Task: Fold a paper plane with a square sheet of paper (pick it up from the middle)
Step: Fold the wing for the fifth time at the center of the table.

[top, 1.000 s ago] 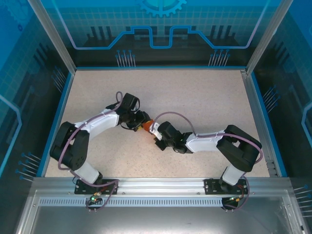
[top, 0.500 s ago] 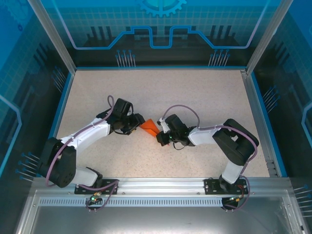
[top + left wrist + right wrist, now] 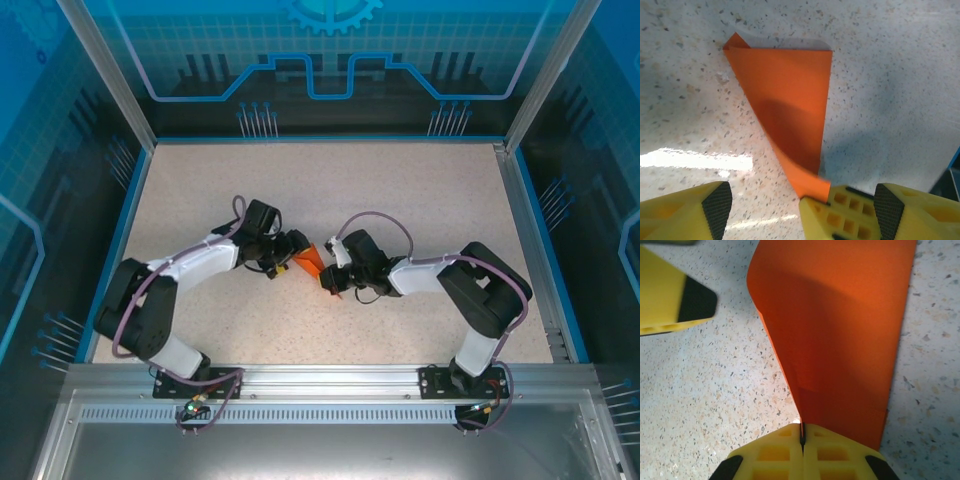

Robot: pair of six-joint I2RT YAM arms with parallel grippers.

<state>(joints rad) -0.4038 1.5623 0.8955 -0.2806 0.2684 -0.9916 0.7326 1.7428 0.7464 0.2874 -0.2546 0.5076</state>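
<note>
**Condition.** The paper (image 3: 790,85), already creased into a pointed shape, lies at mid worktop (image 3: 400,190) between the two tools. Its wide end rests flat. One long edge curls up off the surface toward the narrow end.

**Tool state.** The right tool (image 3: 801,437) is closed on the narrow end of the paper, with the fingers meeting tightly over it. The left tool (image 3: 802,202) has its jaws well apart and grips nothing. One of its fingers sits just beside the paper's long edge.

**Step in hand (judged).** The next fold or regrip appears to fall to the left tool, while the right tool anchors the point.

**Procedure.**
1. Keep the right tool clamped and motionless, because any drag will shift the crease line.
2. Bring the left tool in low and level with the worktop so that one finger can slide under the curled edge.
3. Close only once the edge sits fully between the fingers.
4. Fold toward the centre crease, matching edges before pressing.

**Caution.** Thin paper buckles easily, so avoid pulling the two tools apart.
</note>
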